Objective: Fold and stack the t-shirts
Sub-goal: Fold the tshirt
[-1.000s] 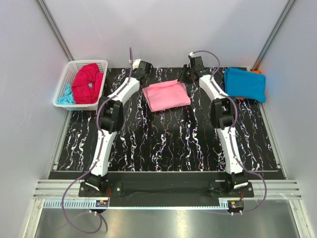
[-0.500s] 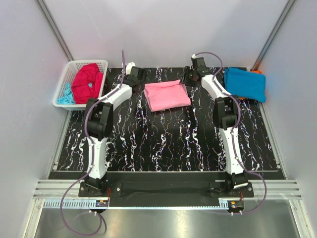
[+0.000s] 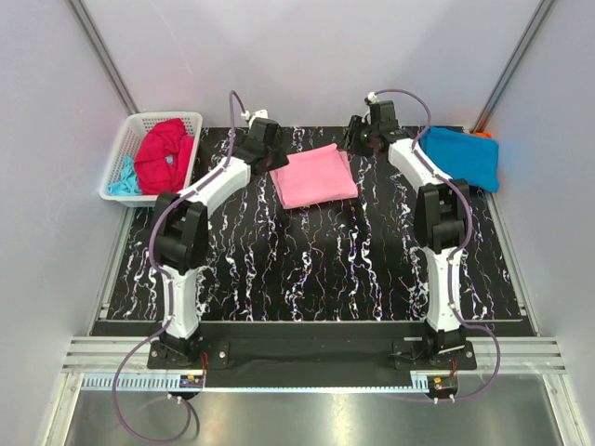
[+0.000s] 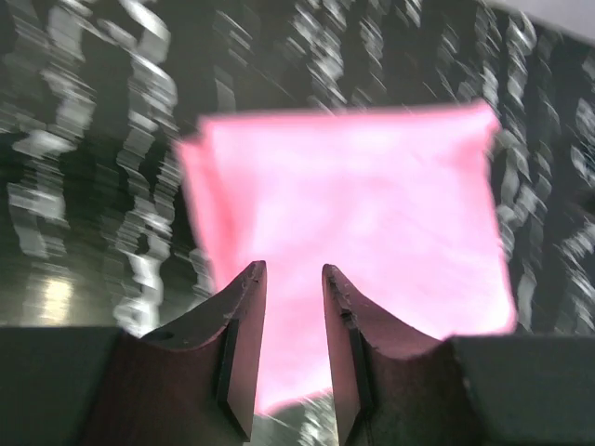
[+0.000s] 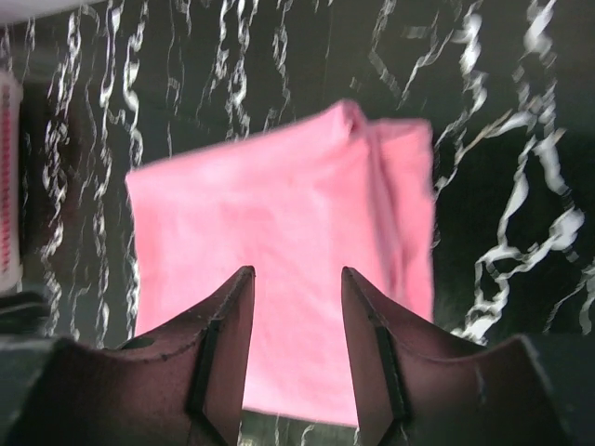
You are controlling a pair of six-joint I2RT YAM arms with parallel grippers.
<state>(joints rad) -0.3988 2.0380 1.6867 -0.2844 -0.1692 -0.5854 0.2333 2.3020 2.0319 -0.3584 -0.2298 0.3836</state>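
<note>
The light pink t-shirt [image 3: 314, 178] lies folded near the middle of the table's [image 3: 307, 269] far edge. My left gripper [image 4: 293, 269] hangs over its left side, jaws narrowly parted and empty. My right gripper [image 5: 296, 272] hangs over its right side, jaws wider and also empty. If I pinch only the top layer, the fold could fall open. Dragging it toward the blue t-shirt [image 3: 459, 158] at the far right corner could rumple both. The table's near half offers room, while the basket [image 3: 130, 121] sits beside the far left corner.
</note>
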